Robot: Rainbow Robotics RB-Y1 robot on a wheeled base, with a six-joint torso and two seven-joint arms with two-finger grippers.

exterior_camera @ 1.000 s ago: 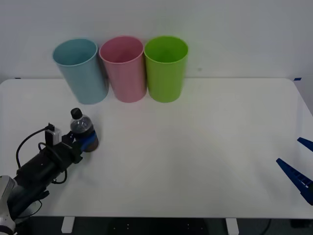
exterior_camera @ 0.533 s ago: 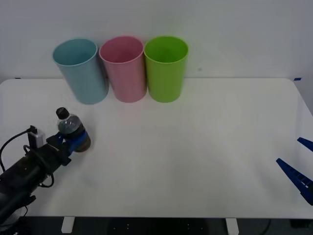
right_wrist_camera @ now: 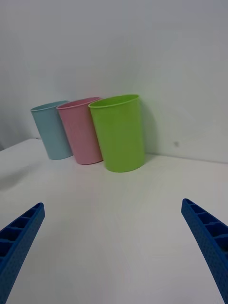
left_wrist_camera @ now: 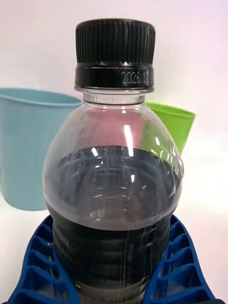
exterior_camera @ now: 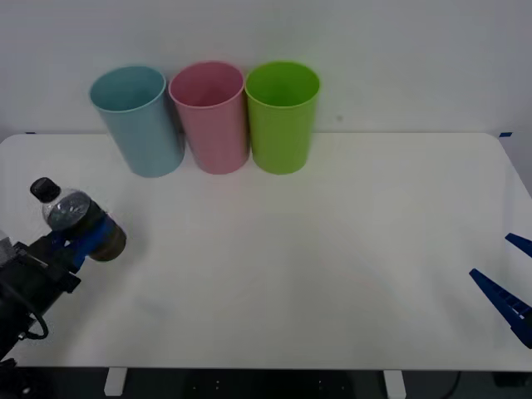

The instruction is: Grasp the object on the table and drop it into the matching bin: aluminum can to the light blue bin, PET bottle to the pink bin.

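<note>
My left gripper (exterior_camera: 83, 239) is shut on the PET bottle (exterior_camera: 75, 218), a small clear bottle with a black cap and dark lower body, held upright above the table's (exterior_camera: 332, 266) left edge. Up close, the bottle (left_wrist_camera: 114, 190) sits between the blue fingers (left_wrist_camera: 40, 266). At the back left stand the light blue bin (exterior_camera: 137, 120) and the pink bin (exterior_camera: 210, 116), side by side, well beyond the bottle. My right gripper (exterior_camera: 509, 283) rests open at the right edge, its fingers (right_wrist_camera: 19, 237) wide apart. The bins also show as light blue bin (right_wrist_camera: 52, 129) and pink bin (right_wrist_camera: 81, 129).
A lime green bin (exterior_camera: 283, 116) stands right of the pink one, touching it. The white wall rises just behind the bins. Wide bare tabletop lies between the two arms.
My left gripper has carried the bottle leftward and up off the table, keeping it upright, from near the light blue bin's front toward the left edge. The right arm has stayed still.
</note>
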